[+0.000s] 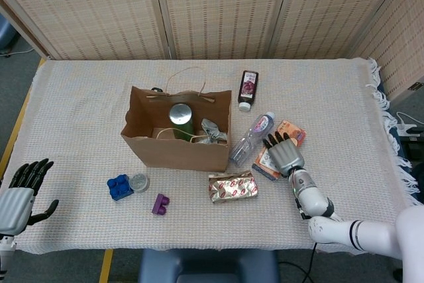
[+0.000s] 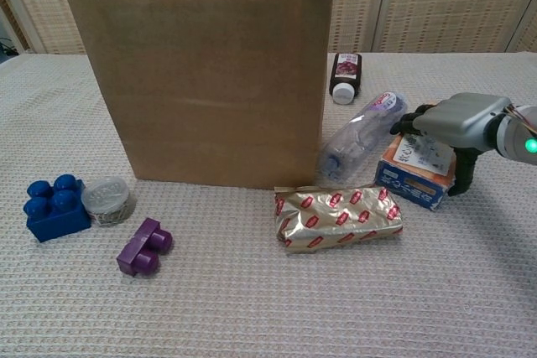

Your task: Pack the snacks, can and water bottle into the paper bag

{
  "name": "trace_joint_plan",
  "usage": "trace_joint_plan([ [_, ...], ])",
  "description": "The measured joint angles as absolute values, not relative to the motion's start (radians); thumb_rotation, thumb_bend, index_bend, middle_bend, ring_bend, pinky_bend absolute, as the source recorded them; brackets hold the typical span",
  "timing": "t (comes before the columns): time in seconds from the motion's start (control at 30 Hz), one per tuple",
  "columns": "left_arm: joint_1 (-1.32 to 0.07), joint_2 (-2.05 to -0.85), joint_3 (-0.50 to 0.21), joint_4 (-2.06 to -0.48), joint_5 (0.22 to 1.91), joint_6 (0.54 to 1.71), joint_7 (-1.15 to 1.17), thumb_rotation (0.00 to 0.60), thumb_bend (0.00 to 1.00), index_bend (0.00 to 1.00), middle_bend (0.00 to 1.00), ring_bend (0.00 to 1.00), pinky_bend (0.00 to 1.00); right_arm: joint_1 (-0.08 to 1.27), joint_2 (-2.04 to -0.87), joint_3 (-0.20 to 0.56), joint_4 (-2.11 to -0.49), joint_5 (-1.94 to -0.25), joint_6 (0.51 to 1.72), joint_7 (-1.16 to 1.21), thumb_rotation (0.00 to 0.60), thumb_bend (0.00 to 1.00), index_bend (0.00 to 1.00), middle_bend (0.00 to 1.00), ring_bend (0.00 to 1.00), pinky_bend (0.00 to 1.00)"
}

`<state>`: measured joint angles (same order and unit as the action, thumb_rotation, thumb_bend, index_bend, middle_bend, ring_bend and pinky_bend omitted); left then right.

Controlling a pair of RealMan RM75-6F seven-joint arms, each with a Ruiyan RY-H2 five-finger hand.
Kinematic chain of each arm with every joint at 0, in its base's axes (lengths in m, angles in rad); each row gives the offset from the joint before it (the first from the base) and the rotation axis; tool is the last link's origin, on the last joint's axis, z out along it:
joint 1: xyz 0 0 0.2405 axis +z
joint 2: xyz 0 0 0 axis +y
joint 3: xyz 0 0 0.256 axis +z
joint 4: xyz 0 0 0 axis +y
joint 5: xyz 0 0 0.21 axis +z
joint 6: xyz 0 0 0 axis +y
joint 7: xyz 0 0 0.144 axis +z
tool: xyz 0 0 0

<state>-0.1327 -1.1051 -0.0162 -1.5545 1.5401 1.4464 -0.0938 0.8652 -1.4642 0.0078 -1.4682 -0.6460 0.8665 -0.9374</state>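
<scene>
Right hand: the right hand (image 1: pixel 283 154) lies palm-down on the orange snack box (image 2: pixel 415 169), fingers draped over its top and thumb down its near side — grasping it on the table.
Water bottle: the clear water bottle (image 1: pixel 252 138) lies just off that hand's fingertips, leaning against the paper bag (image 2: pixel 201 73).
Paper bag: standing open beyond the bottle; the can (image 1: pixel 180 116) and a crumpled wrapper (image 1: pixel 213 130) sit inside.
Foil snack: the gold foil snack pack (image 2: pixel 337 215) lies flat, just beside the box the hand covers, on the side nearer the robot.
Left hand: the left hand (image 1: pixel 20 193) hangs released, fingers apart, at the table's near corner — well apart from everything.
Other items: a dark small bottle (image 1: pixel 247 89) lies past the hand; blue brick (image 2: pixel 52 207), round lidded tub (image 2: pixel 107 199) and purple brick (image 2: pixel 144 246) sit far across, in front of the bag.
</scene>
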Motion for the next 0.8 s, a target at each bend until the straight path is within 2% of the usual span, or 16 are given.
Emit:
trace_joint_plan([
  [0.13,-0.132,-1.105,-0.016,-1.554,1.541,1.448,-0.096,0.600,0.33,0.02,0.00,0.00,0.00,0.873,-1.436,-0.008,-1.512,-0.642,0.863,-0.945,0.588,0.01,0.00,0.09,0.05,0.20],
  [0.3,-0.132,-1.105,-0.015,-1.554,1.542,1.448,-0.092,0.600,0.33,0.02,0.00,0.00,0.00,0.872,-1.390,-0.018,-1.564,-0.706,0.890,-0.916,0.589,0.01,0.00,0.09,0.03,0.17],
  [0.6,-0.131,-1.106,-0.015,-1.555,1.540,1.449,-0.092,0.600,0.33,0.02,0.00,0.00,0.00,0.896,-1.439,-0.025,-1.504,-0.626,0.892,-0.935,0.592,0.01,0.00,0.06,0.00,0.12],
  [0.63,-0.131,-1.106,-0.015,-1.554,1.540,1.449,-0.092,0.600,0.33,0.02,0.00,0.00,0.00,0.902,-1.448,-0.029,-1.499,-0.609,0.892,-0.947,0.591,0.01,0.00,0.07,0.02,0.13],
  [0.7,-0.131,-1.106,-0.015,-1.554,1.541,1.449,-0.093,0.600,0.33,0.02,0.00,0.00,0.00,0.910,-1.458,-0.035,-1.496,-0.597,0.897,-0.961,0.586,0.04,0.09,0.15,0.12,0.19],
  [0.73,-0.132,-1.105,-0.015,-1.554,1.540,1.448,-0.093,0.600,0.33,0.02,0.00,0.00,0.00,0.913,-1.460,-0.039,-1.498,-0.597,0.903,-0.965,0.585,0.08,0.17,0.22,0.20,0.26],
  [0.77,-0.132,-1.105,-0.015,-1.554,1.540,1.448,-0.093,0.600,0.33,0.02,0.00,0.00,0.00,0.914,-1.460,-0.040,-1.501,-0.599,0.905,-0.965,0.588,0.16,0.30,0.32,0.32,0.36],
  [0.8,-0.132,-1.105,-0.015,-1.554,1.540,1.448,-0.093,0.600,0.33,0.02,0.00,0.00,0.00,0.914,-1.459,-0.041,-1.504,-0.602,0.907,-0.964,0.592,0.21,0.38,0.38,0.40,0.43],
])
